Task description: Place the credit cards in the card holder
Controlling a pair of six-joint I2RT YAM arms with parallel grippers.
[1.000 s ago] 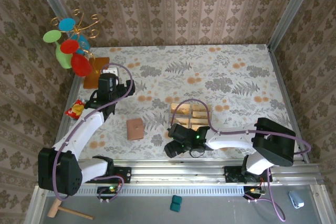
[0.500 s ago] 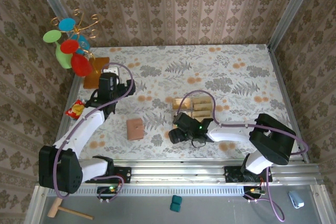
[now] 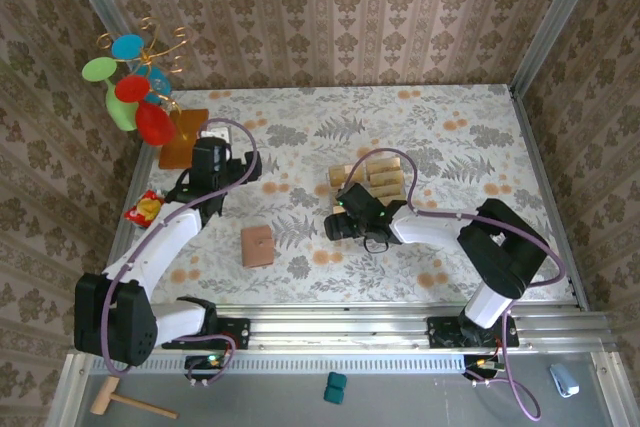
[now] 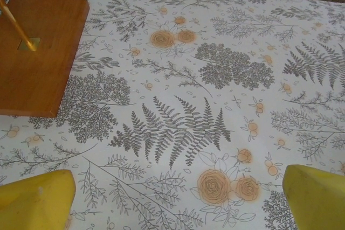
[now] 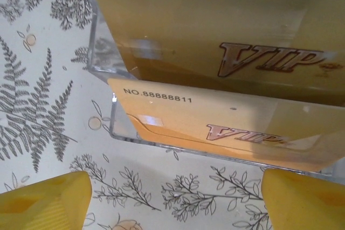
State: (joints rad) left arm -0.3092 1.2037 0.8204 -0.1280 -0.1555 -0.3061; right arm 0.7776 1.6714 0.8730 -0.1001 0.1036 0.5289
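Right fingers (image 3: 350,209): open, nothing between them. In my right wrist view the yellow fingertips (image 5: 43,200) sit low at both edges, with bare floral counter (image 5: 48,95) between them. They're just short of the near wall of the clear tray (image 5: 102,74). I can't tell whether they touch it.

The credit cards (image 5: 215,127) are in that tray, one per compartment. The tan-gold VIP card marked NO.88888811 is in the nearest slot, and the card marked NO.88888844 (image 5: 215,25) is in the slot behind it. From the top view the tray (image 3: 372,179) is mid-counter, just beyond my right fingers, with more cards in its other slots.

Left fingers (image 3: 208,155): spread wide and empty, out at the left side of the counter. My left wrist view has both yellow tips (image 4: 35,200) at the bottom corners over printed ferns. The wooden board (image 4: 38,52) is ahead and to the left, with a gold rod (image 4: 16,22) rising out of it.

The card holder (image 3: 258,245) lies flat on the counter between my two arms. It's nearer the front edge, left of the right fingers and well apart from the tray. Neither set of fingers touches it, and no card lies on it.

A snack packet (image 3: 143,209) lies at the far left edge.
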